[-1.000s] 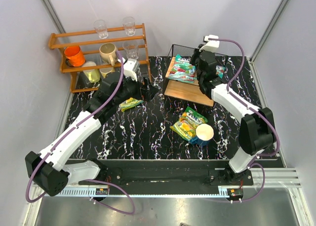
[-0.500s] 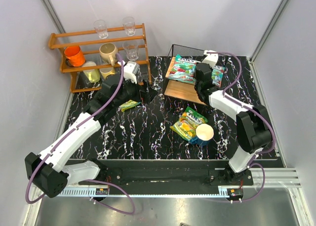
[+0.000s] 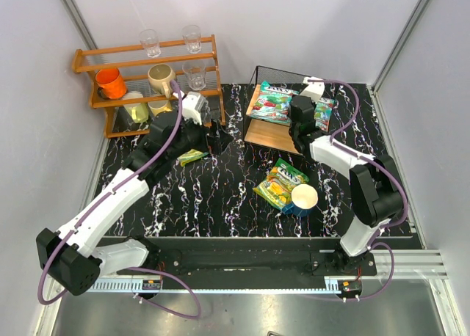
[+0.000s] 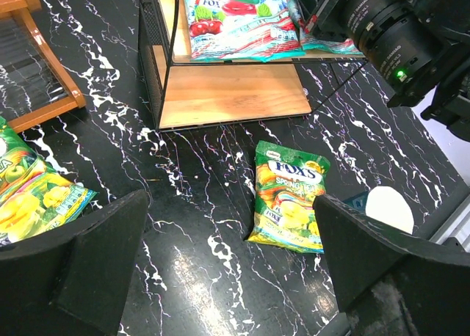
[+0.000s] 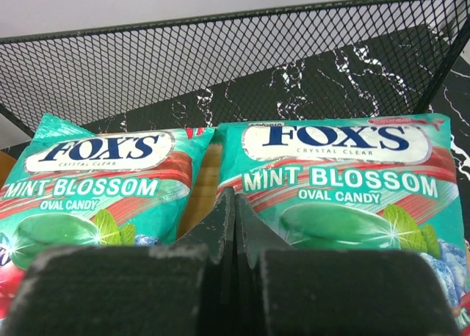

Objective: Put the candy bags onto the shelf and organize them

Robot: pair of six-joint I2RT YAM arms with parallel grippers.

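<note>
Shelving looks half done: right fingers (image 5: 213,292), pressed together and empty, hover just short of two teal bags (image 5: 338,182) on the shelf (image 4: 228,94), while left fingers (image 4: 81,270) gape above the tabletop (image 4: 198,226), next needing the yellow-green bag (image 4: 37,200) beside their left finger.

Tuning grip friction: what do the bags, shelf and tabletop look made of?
Bags: glossy plastic film, likely; sheen and creases show. Shelf: matte light boards with wood grain, black wire-mesh frame, probably metal. Tabletop: shiny black with white veins, marble-look; stone or laminate, cannot tell.
</note>
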